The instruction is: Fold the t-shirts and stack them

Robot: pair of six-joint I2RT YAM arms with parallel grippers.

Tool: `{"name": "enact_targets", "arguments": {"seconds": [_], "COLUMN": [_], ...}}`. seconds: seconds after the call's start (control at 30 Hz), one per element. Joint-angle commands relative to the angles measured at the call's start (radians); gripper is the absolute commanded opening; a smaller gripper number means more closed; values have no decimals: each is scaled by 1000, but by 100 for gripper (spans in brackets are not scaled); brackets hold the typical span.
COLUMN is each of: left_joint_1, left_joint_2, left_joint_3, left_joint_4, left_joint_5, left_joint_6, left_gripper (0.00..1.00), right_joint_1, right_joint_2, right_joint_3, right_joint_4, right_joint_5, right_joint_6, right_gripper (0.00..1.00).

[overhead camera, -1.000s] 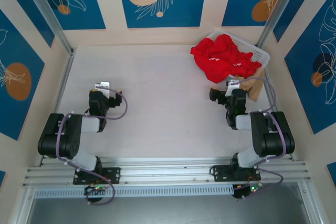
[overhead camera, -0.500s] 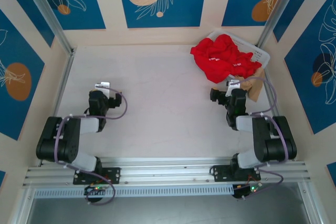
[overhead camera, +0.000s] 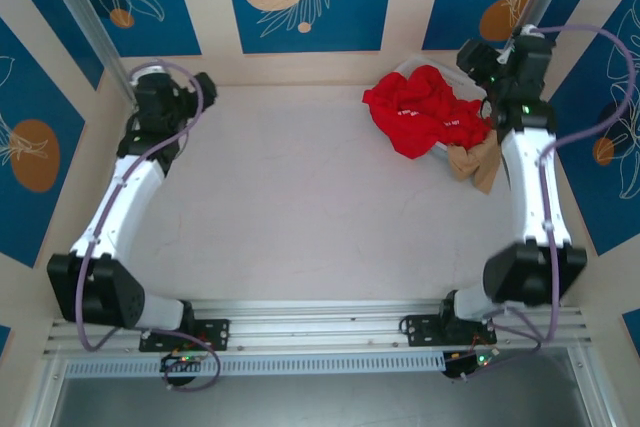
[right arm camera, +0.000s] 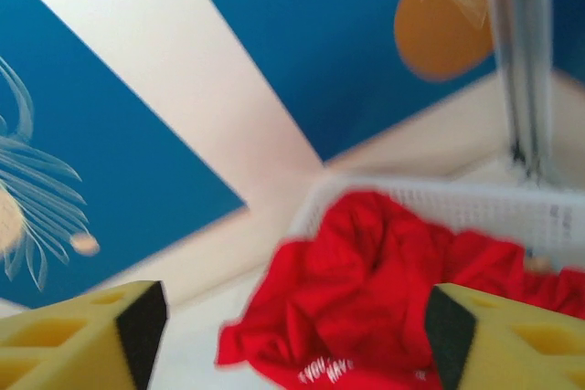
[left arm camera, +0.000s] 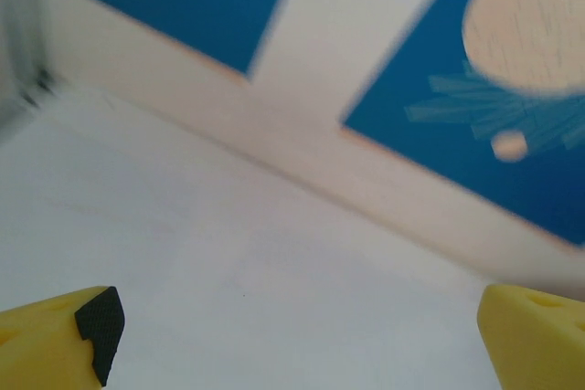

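Observation:
The red t-shirts (overhead camera: 424, 112) lie in a crumpled heap at the back right, spilling out of a white lattice basket (overhead camera: 497, 104) onto the table. In the right wrist view the red t-shirts (right arm camera: 384, 294) show white lettering near their lower edge and hang over the basket (right arm camera: 457, 200). My right gripper (overhead camera: 478, 59) is raised near the heap; in its own view the right gripper (right arm camera: 292, 335) is open, with the heap beyond the fingers and nothing between them. My left gripper (overhead camera: 198, 87) is stretched to the back left corner. In its wrist view the left gripper (left arm camera: 302, 344) is wide open over bare table.
A tan crumpled piece (overhead camera: 474, 160) lies on the table just in front of the basket. Blue and cream patterned walls close the table on three sides, with metal posts (overhead camera: 95, 32) at the back corners. The white tabletop (overhead camera: 300, 197) spreads between the arms.
Both arms have unfolded from their tucked pose near the front rail and reached toward the back: the left to the back left corner, the right up beside the red heap.

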Motion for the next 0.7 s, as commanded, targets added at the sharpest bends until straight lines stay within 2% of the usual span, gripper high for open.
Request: {"name": "enact_targets", "arguments": {"seconds": [0.0, 0.1, 0.23, 0.33, 0.53, 0.67], "left_joint_1": [-77, -123, -184, -214, -230, -233], "left_joint_2": [32, 48, 31, 18, 9, 10], "left_joint_3": [60, 118, 120, 112, 92, 91], "left_joint_4": [-143, -187, -204, -219, -227, -232], "left_joint_5": [248, 328, 395, 400, 398, 399], "left_joint_6": [-38, -11, 5, 6, -2, -4], "left_gripper": [99, 98, 96, 95, 93, 93], "right_joint_1": [-22, -12, 14, 24, 39, 50], "right_joint_2": [194, 325, 445, 509, 529, 545], "right_joint_3": [91, 215, 283, 311, 262, 249], "right_joint_4": [-354, -444, -472, -506, -501, -507], "right_joint_5": [-178, -214, -241, -200, -153, -93], "right_joint_6": [-29, -99, -143, -169, -201, -192], "right_gripper": [73, 70, 67, 66, 65, 48]}}
